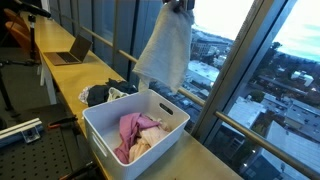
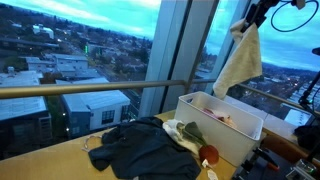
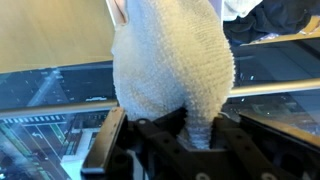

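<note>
I'm gripping the white towel (image 1: pixel 165 50) by its top in the end effector (image 1: pixel 180 6), dangling it high over the bin (image 1: pixel 100 135). Such a small pinch is risking it slipping and landing outside the rim.

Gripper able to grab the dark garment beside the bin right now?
Probably not: the gripper is shut on the white towel, high up by the bin. The dark garment itself lies uncovered.

The arm (image 2: pixel 262 10) reaches high, wrist pointing down, jaws clamped nearly shut.
</note>
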You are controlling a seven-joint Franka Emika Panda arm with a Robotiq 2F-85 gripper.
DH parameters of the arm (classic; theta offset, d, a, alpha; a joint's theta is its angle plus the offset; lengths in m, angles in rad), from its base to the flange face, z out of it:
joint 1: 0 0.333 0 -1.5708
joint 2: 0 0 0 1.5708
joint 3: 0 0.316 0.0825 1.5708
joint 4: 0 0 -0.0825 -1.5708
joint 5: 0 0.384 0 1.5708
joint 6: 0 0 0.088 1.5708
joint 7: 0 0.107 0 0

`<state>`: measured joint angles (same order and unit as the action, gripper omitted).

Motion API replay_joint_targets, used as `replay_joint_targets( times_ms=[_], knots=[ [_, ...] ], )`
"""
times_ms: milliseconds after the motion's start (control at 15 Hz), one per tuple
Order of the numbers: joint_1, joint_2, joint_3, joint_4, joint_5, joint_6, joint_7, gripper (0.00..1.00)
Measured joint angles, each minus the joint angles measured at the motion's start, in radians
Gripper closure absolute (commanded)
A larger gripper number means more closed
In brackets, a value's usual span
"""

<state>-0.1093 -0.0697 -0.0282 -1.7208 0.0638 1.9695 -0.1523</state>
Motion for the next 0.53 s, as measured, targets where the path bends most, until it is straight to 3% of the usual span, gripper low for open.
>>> replay_joint_targets(
  times_ms=[267,333,400,533],
  knots=[
    [0.005,-0.027,-0.021,-0.155,0.008,0.055,-0.02,0.97],
    [0.01,-0.027,-0.021,-0.187,0.008,0.072,-0.021,0.62],
    [0.014,-0.026,-0.021,-0.215,0.008,0.085,-0.021,0.61],
    [0.02,-0.026,-0.021,-0.257,0.008,0.105,-0.021,0.48]
  ],
)
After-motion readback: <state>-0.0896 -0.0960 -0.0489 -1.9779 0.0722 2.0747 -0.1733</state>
